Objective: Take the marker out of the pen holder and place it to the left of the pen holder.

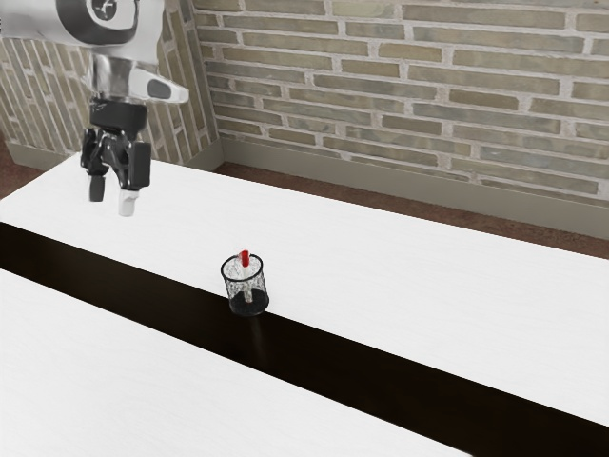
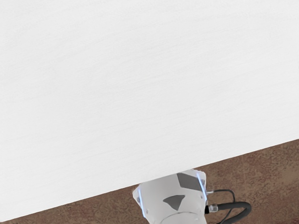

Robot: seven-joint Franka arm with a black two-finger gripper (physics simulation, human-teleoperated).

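Note:
My gripper [image 1: 112, 196] hangs high at the exterior view's left, its two fingers apart with nothing between them. Well away from it, toward the exterior view's right and lower down, a black mesh pen holder [image 1: 248, 307] stands upright on the table. The marker [image 1: 245, 258] is inside the holder, its red end sticking up just above the rim and its pale body visible through the mesh.
The white table [image 1: 400, 286] has a wide dark band [image 1: 381, 381] running across it, with the holder partly on its edge. A brick wall rises behind. In the wrist view are the white tabletop [image 2: 149, 84], its edge, brown floor and the robot's base [image 2: 173, 198] with a cable.

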